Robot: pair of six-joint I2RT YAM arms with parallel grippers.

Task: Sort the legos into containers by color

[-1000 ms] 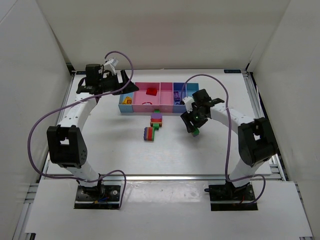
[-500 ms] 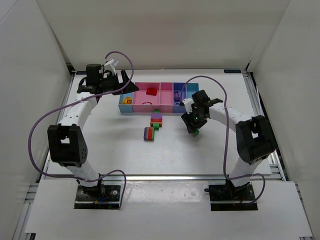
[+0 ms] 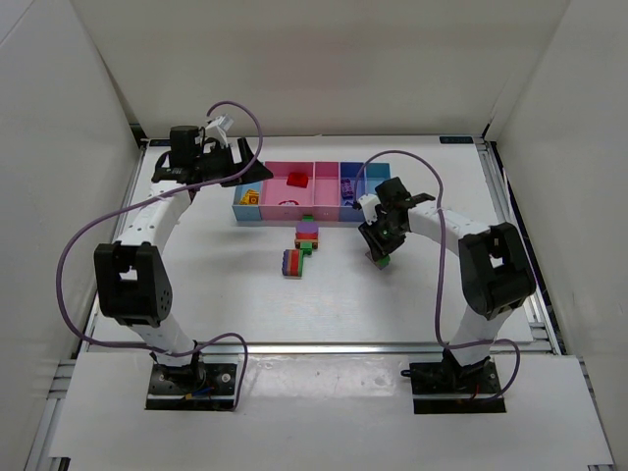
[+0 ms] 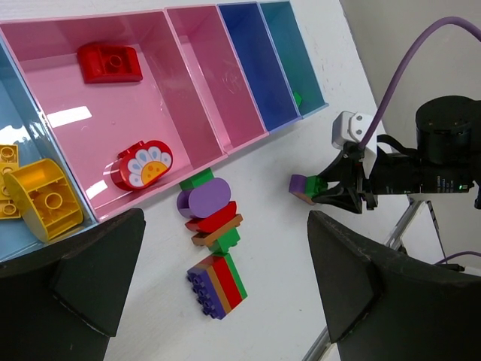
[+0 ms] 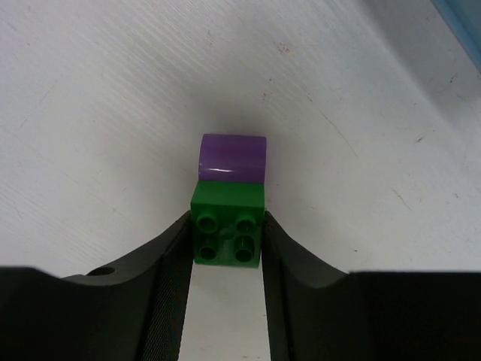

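Right wrist view: my right pincer (image 5: 226,226) is clenched on a green brick (image 5: 227,239), with a purple piece (image 5: 234,158) joined at 12 o'clock, low over the table (image 5: 90,113). I judge the grasp made; next comes lifting it toward the tray (image 3: 275,218) at 11 o'clock.

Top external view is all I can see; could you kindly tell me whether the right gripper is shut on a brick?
Observer: Yes, the right gripper is shut on a green brick, clamping it from both sides.
Operator: Is anything attached to it?
Observer: A purple piece touches its far side; whether they are joined I cannot tell.
Operator: What is the red piece at the near edge of the wide pink compartment?
Observer: It carries a white flower print with a yellow centre.
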